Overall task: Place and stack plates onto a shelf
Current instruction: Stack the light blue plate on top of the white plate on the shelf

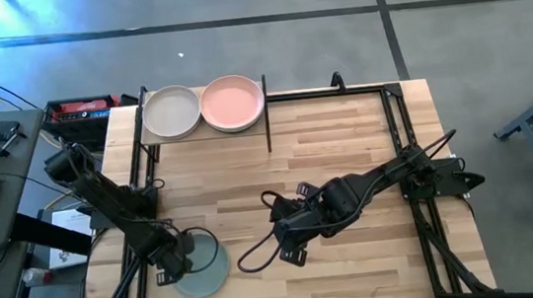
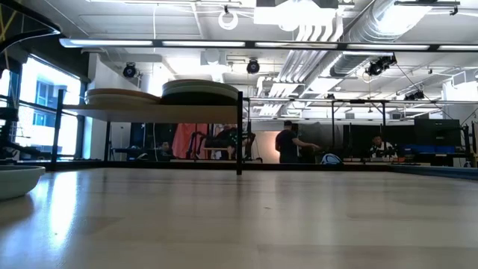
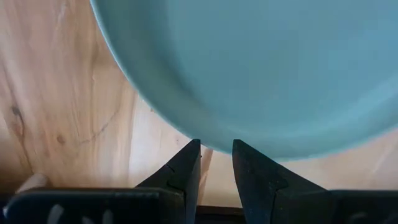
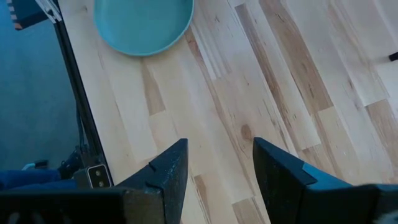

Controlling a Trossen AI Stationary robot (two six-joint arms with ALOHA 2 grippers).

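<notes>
1. You are looking at a pale grey-green plate (image 1: pixel 202 265) lying flat on the butcher-block tabletop (image 1: pixel 346 151), near its front left corner.
2. You are seeing the left gripper (image 1: pixel 182 268) sitting at that plate's left rim. In the left wrist view its fingers (image 3: pixel 184 169) are standing narrowly apart, with the plate's edge (image 3: pixel 249 68) just ahead of the tips and no grip showing.
3. You are seeing the shelf (image 1: pixel 207 125) standing at the table's back edge, left of centre, well apart from the grey-green plate.
4. You are finding two stacks sitting side by side on the shelf board: a beige-grey plate (image 1: pixel 171 110) topping the left one, a pink plate (image 1: pixel 233 102) topping the right one.
5. You are seeing the right gripper (image 1: pixel 291 241) held high over the table's middle, fingers (image 4: pixel 163 171) standing wide and holding nothing.
6. You are seeing people (image 2: pixel 287 143) in the room behind the table.
</notes>
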